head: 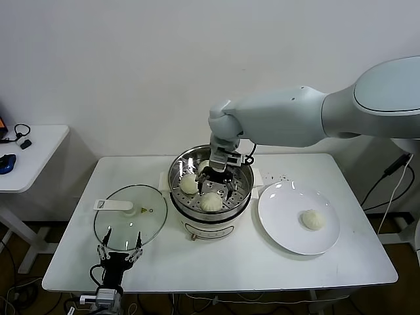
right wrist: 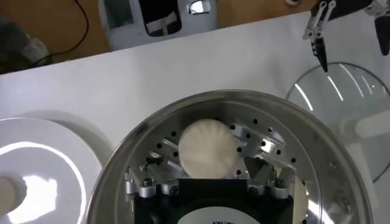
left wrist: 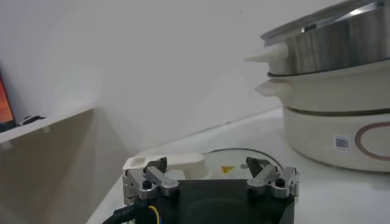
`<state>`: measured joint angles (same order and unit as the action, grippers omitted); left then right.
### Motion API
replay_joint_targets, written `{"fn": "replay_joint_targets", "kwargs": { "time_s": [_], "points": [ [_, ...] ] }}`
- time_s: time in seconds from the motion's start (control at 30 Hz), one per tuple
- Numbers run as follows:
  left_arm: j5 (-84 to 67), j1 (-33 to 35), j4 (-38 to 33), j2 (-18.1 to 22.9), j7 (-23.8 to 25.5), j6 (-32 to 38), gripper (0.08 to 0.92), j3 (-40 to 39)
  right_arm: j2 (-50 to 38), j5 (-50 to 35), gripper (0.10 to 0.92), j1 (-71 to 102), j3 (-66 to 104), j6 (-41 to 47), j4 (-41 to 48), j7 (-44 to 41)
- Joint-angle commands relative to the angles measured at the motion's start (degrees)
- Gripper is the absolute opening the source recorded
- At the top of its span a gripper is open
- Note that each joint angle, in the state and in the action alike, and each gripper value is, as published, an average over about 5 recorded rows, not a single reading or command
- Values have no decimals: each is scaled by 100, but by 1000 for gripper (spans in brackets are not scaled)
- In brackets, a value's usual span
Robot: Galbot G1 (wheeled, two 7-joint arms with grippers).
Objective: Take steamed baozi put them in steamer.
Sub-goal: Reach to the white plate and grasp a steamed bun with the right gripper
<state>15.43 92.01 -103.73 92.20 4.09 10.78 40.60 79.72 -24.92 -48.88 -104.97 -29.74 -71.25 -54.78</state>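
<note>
The steel steamer (head: 241,194) stands mid-table on its cream base. My right gripper (head: 213,180) hangs inside it, open. A pleated white baozi (right wrist: 209,148) lies free on the perforated tray between its spread fingers (right wrist: 159,168), touching neither. In the head view this baozi (head: 211,202) is at the front of the tray. A second baozi (head: 189,184) lies beside it, and a pale shape behind the gripper is mostly hidden. One more baozi (head: 312,220) rests on the white plate (head: 282,230). My left gripper (head: 120,252) is parked open at the table's front left.
The round glass lid (head: 131,216) with its white handle (left wrist: 177,163) lies flat left of the steamer, just beyond the left gripper. A white side table (head: 29,154) with small dark items stands far left. A cable (head: 394,177) hangs at the right edge.
</note>
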Motion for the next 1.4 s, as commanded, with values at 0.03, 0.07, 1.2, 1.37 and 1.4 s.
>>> {"fn": "replay_joint_targets", "kwargs": {
  "time_s": [0.03,0.07,1.2,1.37,1.4],
  "points": [
    [7,15,-29,280,1,-2,823,-4,-83,-180,823,-245,-72,-40,11,-267],
    [7,19,-36,280,1,-2,823,-4,-104,-204,823,-275,-82,-21,12,-303],
    [84,50,-57,280,10,12,823,-26,-2502,-708,823,-935,-1450,2634,-329,-761],
    [107,60,-45,280,8,26,823,-32,-2804,-553,823,-759,-1524,2776,-378,-622],
    [110,63,-43,280,6,32,823,-32,-2857,-535,823,-721,-1538,2832,-385,-581]
  ]
}}
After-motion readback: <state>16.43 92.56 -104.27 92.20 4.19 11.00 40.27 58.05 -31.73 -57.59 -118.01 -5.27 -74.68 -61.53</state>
